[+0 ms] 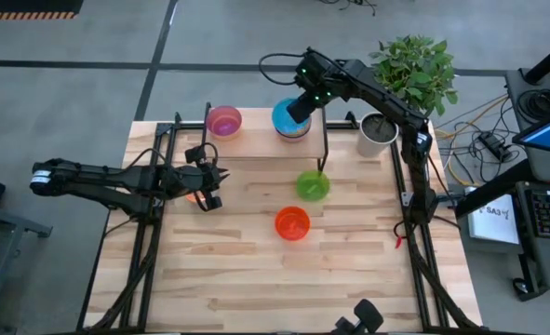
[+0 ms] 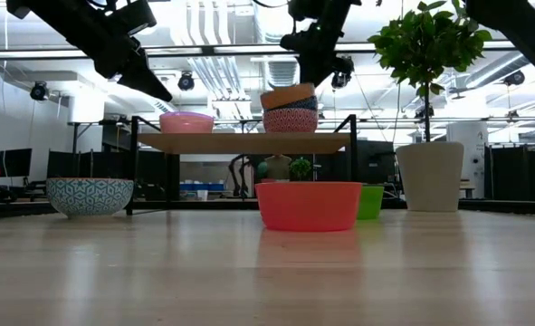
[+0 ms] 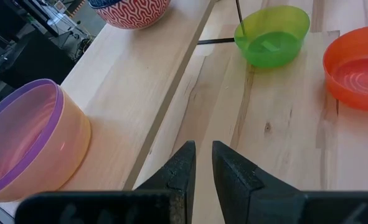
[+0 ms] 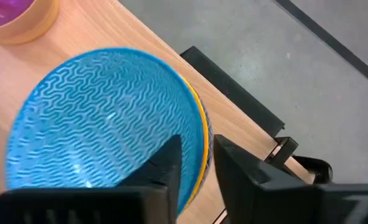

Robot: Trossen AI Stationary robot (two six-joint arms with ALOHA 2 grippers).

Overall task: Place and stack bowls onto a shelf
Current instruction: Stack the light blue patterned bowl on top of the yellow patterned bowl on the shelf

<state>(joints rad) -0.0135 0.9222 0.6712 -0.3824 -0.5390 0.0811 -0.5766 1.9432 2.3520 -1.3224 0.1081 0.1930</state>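
A low wooden shelf [image 2: 245, 143] on thin black legs stands at the far edge of the table [image 1: 256, 270], carrying two groups of bowls. On its right end sits a stack of bowls [image 2: 290, 109]: a red-and-white patterned bowl [image 3: 131, 10] at the bottom and a blue bowl [image 4: 106, 118] with a wavy blue interior on top, with an orange-yellow rim showing between them. On the left end, well apart from the stack, a purple bowl [image 1: 223, 120] is nested inside a pale orange one.

The right gripper [image 4: 193, 163] hangs directly over the rim of the blue bowl, its fingers close together with only a narrow gap, holding nothing. The left gripper [image 3: 203, 163] hovers above the bare table just in front of the shelf's left half, its fingers likewise nearly closed and empty.

On the table in front of the shelf, a green bowl [image 1: 313, 185] sits beside the shelf's right front leg; it appears empty. A red-orange bowl [image 1: 292, 223], also empty, rests nearer the front of the table, close to the green one but not touching it. In the low view a blue-and-white patterned bowl [image 2: 90, 196] stands on the table by the shelf's left legs; from above it lies partly hidden beneath the left arm.

A white pot [image 1: 377, 133] holding a leafy green plant [image 1: 414, 65] occupies the table's far right corner, just beside the shelf's right end and under the right arm.
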